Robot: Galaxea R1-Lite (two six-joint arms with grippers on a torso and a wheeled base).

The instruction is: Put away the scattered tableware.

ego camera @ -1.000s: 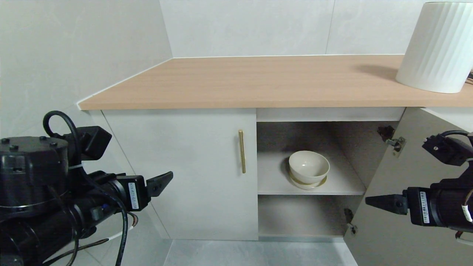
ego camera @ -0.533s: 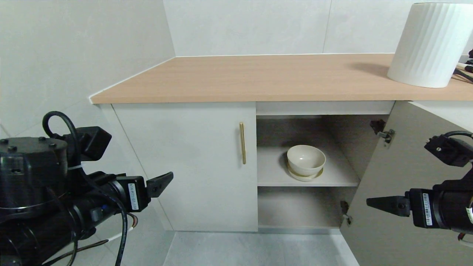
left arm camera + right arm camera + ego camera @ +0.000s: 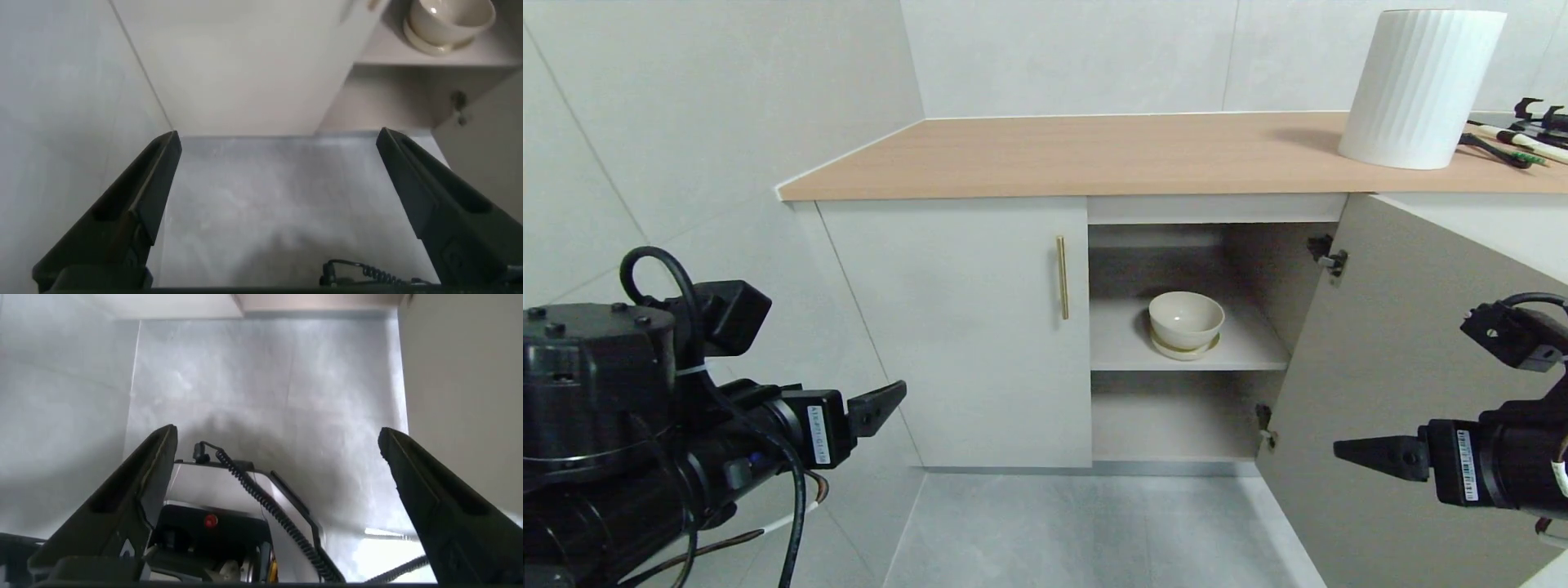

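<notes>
Left gripper (image 3: 278, 139): jaws wide apart, empty, held low over the floor (image 3: 1094, 531). Left cabinet door (image 3: 964, 327) is closed. The bowl (image 3: 1186, 318) sits on a plate (image 3: 1184, 351) on the middle shelf (image 3: 1119, 343), behind the open right door (image 3: 1388, 351).

Over the last second the whole head view shifts: the camera backs off and the bowl keeps its spot. The countertop (image 3: 1094, 151) now shows small utensils (image 3: 1507, 139) beside the ribbed white container (image 3: 1419, 86).

Right gripper (image 3: 278, 433): jaws apart, empty.

Judgement: bowl and plate are stowed; the door or the utensils are likely next.
</notes>
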